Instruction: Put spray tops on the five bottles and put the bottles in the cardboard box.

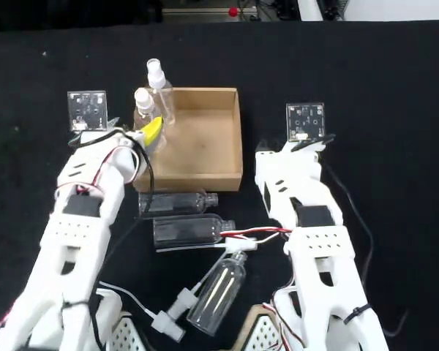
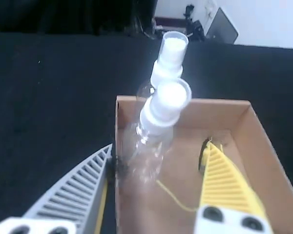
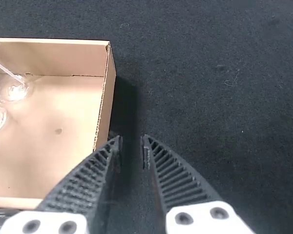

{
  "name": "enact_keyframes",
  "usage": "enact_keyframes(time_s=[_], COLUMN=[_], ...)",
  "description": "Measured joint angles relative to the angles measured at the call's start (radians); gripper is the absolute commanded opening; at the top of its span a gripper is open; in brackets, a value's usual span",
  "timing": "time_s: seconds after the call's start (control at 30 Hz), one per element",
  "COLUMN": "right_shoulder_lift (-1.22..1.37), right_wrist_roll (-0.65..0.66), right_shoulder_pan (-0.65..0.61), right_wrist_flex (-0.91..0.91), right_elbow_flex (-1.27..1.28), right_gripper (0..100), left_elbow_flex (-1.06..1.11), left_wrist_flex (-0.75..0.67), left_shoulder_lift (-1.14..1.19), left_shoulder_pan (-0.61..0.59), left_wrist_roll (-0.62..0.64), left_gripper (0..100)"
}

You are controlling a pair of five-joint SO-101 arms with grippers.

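Two capped bottles (image 1: 161, 99) stand in the cardboard box's (image 1: 197, 179) 11 o'clock corner. The left tool (image 2: 158, 145) gapes astride the wall there (yellow finger inside, grey outside). At 6 o'clock, three uncapped bottles (image 1: 194, 230) and loose spray tops (image 1: 172, 314) lie on the table (image 1: 380, 73). At 3 o'clock the right tool (image 3: 131, 139) is empty, its fingers narrowly apart.

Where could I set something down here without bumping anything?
Free: the box floor right of the two standing bottles, and the table beyond the right arm. Crowded: the table between the arms, where three bottles and loose tops lie.
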Motion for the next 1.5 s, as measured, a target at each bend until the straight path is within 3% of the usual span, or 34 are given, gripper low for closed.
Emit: enact_keyframes(time_s=[0.2,0.37,0.47,0.63,0.83,1.03,1.2,1.37,1.5], right_shoulder_lift=[0.0,0.0,0.0,0.0,0.072,0.327,0.436,0.439,0.381], right_wrist_roll=[0.0,0.0,-0.014,-0.095,-0.137,-0.137,-0.137,-0.132,-0.025], right_shoulder_pan=[0.0,0.0,-0.014,-0.138,-0.279,-0.288,-0.272,-0.241,-0.235], right_wrist_flex=[0.077,0.187,0.19,0.12,-0.092,-0.256,-0.265,-0.238,-0.031], right_elbow_flex=[-0.052,-0.175,-0.216,-0.227,-0.227,-0.233,-0.233,-0.236,-0.334], right_gripper=[4.7,4.7,4.7,4.7,4.7,4.7,4.9,7.9,15.5], left_elbow_flex=[0.006,0.189,0.321,0.437,0.486,0.534,0.586,0.58,0.58], left_wrist_flex=[0.279,0.318,0.265,0.052,0.012,-0.02,-0.155,-0.086,-0.068], left_shoulder_lift=[-0.256,-0.39,-0.451,-0.517,-0.497,-0.48,-0.471,-0.471,-0.471], left_shoulder_pan=[-0.089,-0.227,-0.301,-0.315,-0.292,-0.285,-0.278,-0.252,-0.249], left_wrist_roll=[0.0,0.0,0.0,0.0,0.002,0.118,0.143,0.143,0.138], left_gripper=[26,26,26,26,26,26,26,26,26])
